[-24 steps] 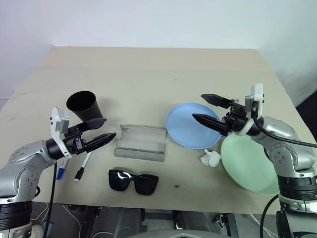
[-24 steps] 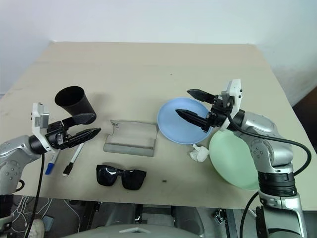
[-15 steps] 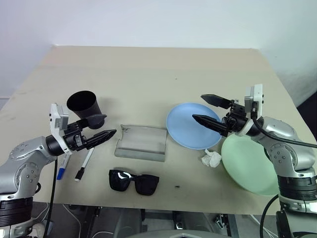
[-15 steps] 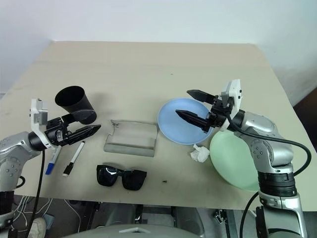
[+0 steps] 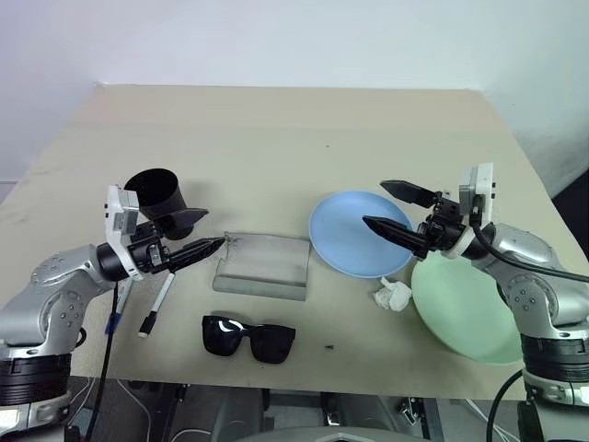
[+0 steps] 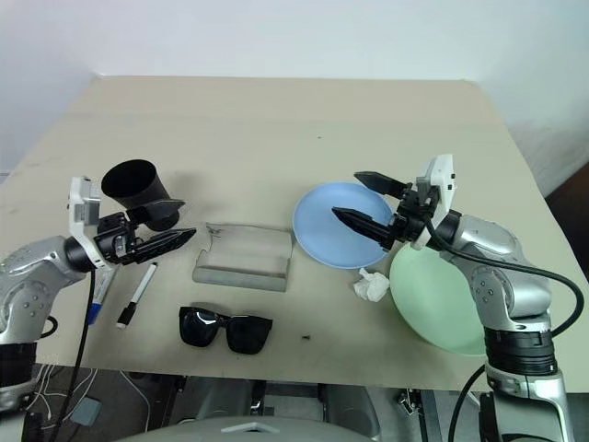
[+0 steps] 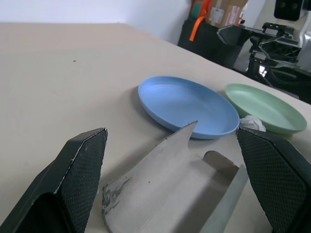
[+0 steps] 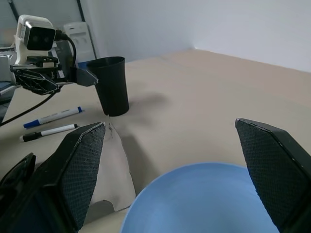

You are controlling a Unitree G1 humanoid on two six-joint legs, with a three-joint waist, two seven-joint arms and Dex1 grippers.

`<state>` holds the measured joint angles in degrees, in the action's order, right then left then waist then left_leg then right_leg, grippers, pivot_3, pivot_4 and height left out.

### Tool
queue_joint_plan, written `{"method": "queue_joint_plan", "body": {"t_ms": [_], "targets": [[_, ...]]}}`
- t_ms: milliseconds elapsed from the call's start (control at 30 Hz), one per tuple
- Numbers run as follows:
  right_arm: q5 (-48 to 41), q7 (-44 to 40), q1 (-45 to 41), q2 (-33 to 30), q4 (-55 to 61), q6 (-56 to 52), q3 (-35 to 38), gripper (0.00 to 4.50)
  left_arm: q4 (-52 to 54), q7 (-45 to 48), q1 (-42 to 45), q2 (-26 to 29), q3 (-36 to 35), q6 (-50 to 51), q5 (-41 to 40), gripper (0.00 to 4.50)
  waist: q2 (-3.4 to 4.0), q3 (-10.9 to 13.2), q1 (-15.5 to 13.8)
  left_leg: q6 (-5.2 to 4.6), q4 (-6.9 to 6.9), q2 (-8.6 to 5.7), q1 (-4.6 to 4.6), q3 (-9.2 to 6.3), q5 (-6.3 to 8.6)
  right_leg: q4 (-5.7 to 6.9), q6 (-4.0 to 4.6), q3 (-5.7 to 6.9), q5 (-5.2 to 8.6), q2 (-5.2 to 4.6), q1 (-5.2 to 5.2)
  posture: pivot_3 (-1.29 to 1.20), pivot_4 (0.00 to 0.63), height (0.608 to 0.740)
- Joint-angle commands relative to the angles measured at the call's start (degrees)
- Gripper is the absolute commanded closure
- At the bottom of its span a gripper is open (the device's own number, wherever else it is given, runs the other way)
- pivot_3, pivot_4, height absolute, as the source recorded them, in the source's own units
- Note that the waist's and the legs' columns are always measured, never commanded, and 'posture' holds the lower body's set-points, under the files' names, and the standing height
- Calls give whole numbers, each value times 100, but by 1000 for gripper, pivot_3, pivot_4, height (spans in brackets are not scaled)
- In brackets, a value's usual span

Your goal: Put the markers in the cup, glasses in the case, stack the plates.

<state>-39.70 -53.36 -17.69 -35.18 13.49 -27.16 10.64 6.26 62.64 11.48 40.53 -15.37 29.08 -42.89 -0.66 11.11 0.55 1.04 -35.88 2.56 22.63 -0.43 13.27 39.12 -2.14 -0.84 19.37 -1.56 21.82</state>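
Head views: left gripper (image 5: pixel 201 235) spread, empty, above table (image 5: pixel 276 129) beside cup (image 5: pixel 158 195); markers (image 5: pixel 155 305) lay below it. Right gripper (image 5: pixel 398 210) spread over blue plate (image 5: pixel 350 241); green plate (image 5: pixel 469 304) adjacent. Glasses (image 5: pixel 248 337) lay before case (image 5: pixel 262 265).
Left wrist: case (image 7: pixel 165 189) between fingers.
Right wrist: cup (image 8: pixel 112 85) upright, markers (image 8: pixel 51 124) flat.

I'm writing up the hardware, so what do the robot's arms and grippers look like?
Both arms are silver-grey metal with black joint bands. Each ends in a left gripper or right gripper of two pointed black fingers with textured pads, a white camera block at the wrist, and a black cable trailing back.
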Motion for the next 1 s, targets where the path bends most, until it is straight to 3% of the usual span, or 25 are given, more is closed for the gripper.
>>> {"method": "queue_joint_plan", "body": {"t_ms": [33, 167, 200, 367, 567, 700, 1000], "targets": [[-82, 125, 42, -17, 298, -1, 130, 0, -16, 69, 134, -22, 37, -132, 63, 55, -6, -3, 14, 0, 5, 5, 4, 37, 0, 2, -8, -39, -10, 8, 25, 0, 150, 737], [-97, 181, 87, 5, 363, 41, 128, 0, -76, 94, 190, -35, 92, -173, 121, 55, -40, -5, 43, 23, 5, 124, 21, 394, 14, 20, -34, -332, -88, 107, 204, 0, 150, 735], [-107, 186, 86, 1, 365, 38, 132, 0, -94, 108, 201, -32, 94, -180, 131, 55, -47, -1, 126, 22, 3, 121, 32, 413, 15, 19, -61, -359, -104, 111, 216, 0, 150, 735], [-93, 158, 0, -14, 300, 55, 91, 0, -195, 153, 301, -25, 97, -206, 188, 55, -55, 3, 237, 22, -40, 97, 74, 413, 14, -15, -149, -358, -154, 99, 220, 0, 150, 735], [-256, 253, -148, -94, 334, -241, 144, 0, -240, 178, 307, 18, 23, -213, 222, 55, -62, 7, 210, 22, -90, 91, 88, 414, 14, -17, -154, -362, -167, 92, 212, 0, 150, 735], [-185, 264, -176, -489, 326, -638, 120, 0, -124, 152, 216, 51, -67, -153, 160, 55, -63, 8, 201, 22, -108, 92, 90, 414, 14, -17, -150, -363, -169, 87, 203, 0, 150, 735], [-560, 415, 27, -1476, 151, -1782, 809, 0, 63, 101, -188, 34, -200, -130, 71, 55, -69, 9, 201, 22, -110, 93, 91, 411, 15, -22, -146, -366, -170, 80, 201, 0, 150, 735]]}}
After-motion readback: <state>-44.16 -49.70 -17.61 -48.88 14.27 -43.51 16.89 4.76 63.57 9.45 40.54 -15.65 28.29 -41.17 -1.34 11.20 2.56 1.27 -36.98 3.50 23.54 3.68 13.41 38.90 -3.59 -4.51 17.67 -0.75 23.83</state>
